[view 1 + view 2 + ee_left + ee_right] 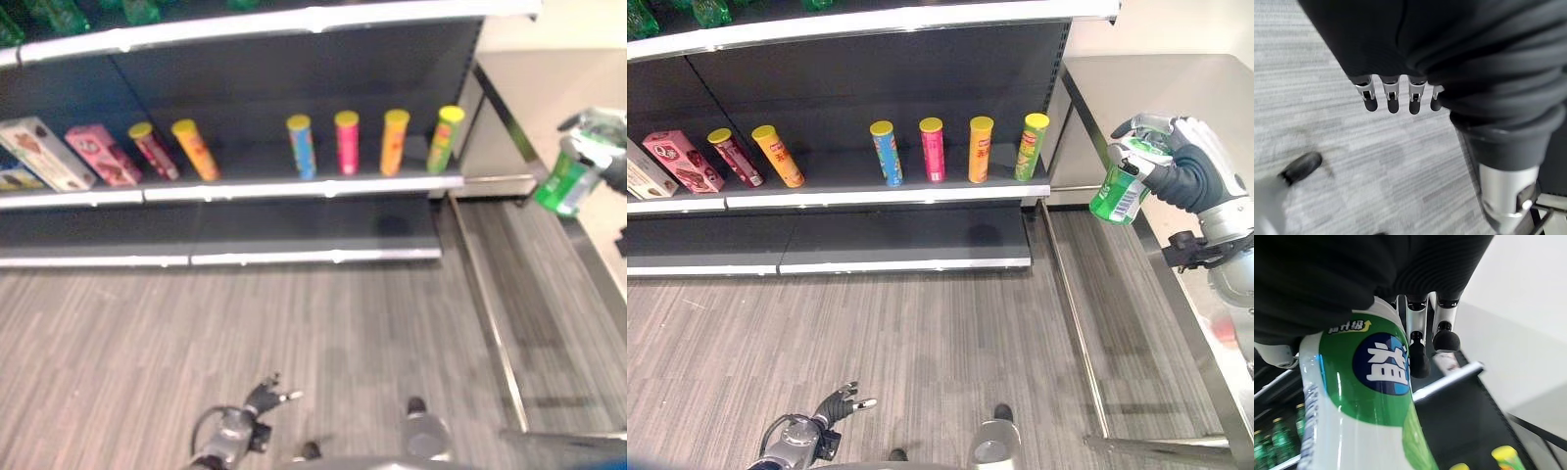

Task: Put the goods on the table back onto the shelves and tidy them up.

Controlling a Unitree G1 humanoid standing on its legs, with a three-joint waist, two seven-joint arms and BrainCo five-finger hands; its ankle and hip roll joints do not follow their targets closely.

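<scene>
One green bottle [1120,192] sits in my right robot hand [1190,166], fingers curled round its upper part, held in the air above the near edge of the steel desk [1185,88]. In the right wrist view the bottle's green and white label lies right against the palm, with two dark-tipped fingers [1419,357] reaching past it. The bottle tilts, its bottom pointing down and away from the hand toward the shelf side.

To the left of that hand I see the dark shelf unit [872,186]. On its middle shelf, four tall tubes stand nearest the hand, each with a yellow lid: a green tube [1031,147] closest, then an orange tube [979,149], a pink tube [934,150] and a blue tube [886,154]. They stand apart from one another in a row. Farther from the hand come a second orange tube [778,156] and a dark red tube [735,157], both leaning, then a pink box [683,161] and a white box [43,152] at the far end. On the top shelf I make out green bottles [713,10].

My left robot hand [840,403] hangs low over the grey floor [921,333], well apart from the shelf and the desk. Its fingers [1391,95] are straight and relaxed, grasping nothing.
</scene>
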